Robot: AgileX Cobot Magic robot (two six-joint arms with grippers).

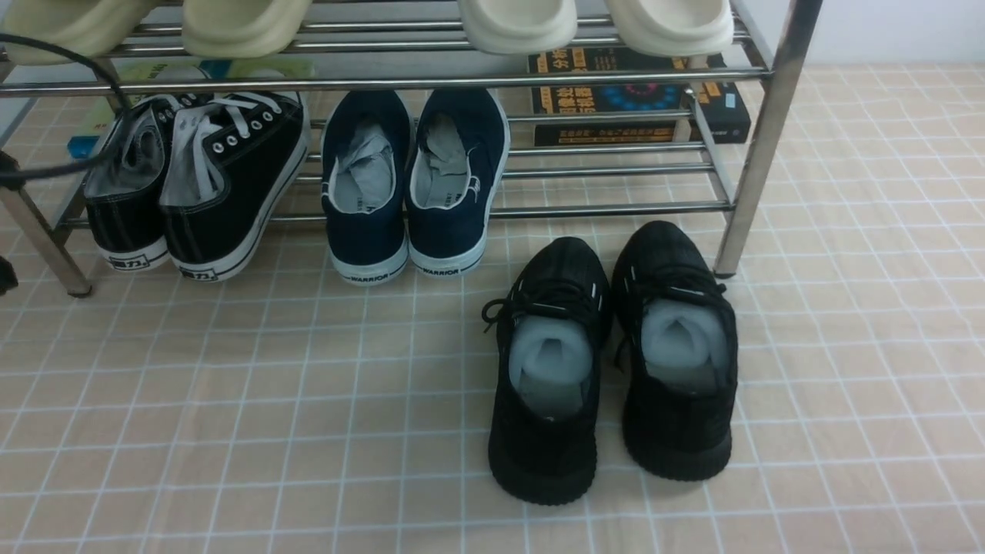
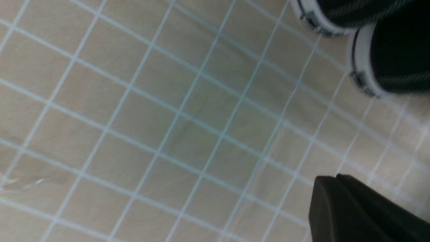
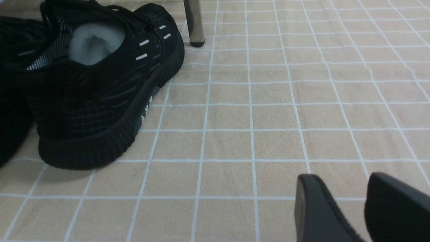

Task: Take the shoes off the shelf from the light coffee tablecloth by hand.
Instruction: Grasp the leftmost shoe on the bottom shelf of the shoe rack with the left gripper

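The shoes (image 1: 196, 181), black canvas lace-ups with white laces and soles, sit at the left of the shelf's (image 1: 539, 208) lowest tier, heels toward me and touching the light coffee tablecloth (image 1: 231, 400). In the left wrist view their white-soled heels (image 2: 389, 57) show at the frame's edge. My left gripper (image 2: 336, 178) is shut and empty over bare cloth (image 2: 134, 117), well apart from the heels. My right gripper (image 3: 341, 178) is open and empty, low over the cloth (image 3: 268, 114). Neither gripper shows in the front view.
Navy WARRIOR slip-ons (image 1: 415, 185) sit mid-shelf beside the shoes. All-black knit sneakers (image 1: 608, 354) stand on the cloth in front of the shelf's right part, also in the right wrist view (image 3: 100, 87) near a shelf leg (image 3: 194, 23). Cream slippers (image 1: 515, 23) and books (image 1: 639, 100) are behind.
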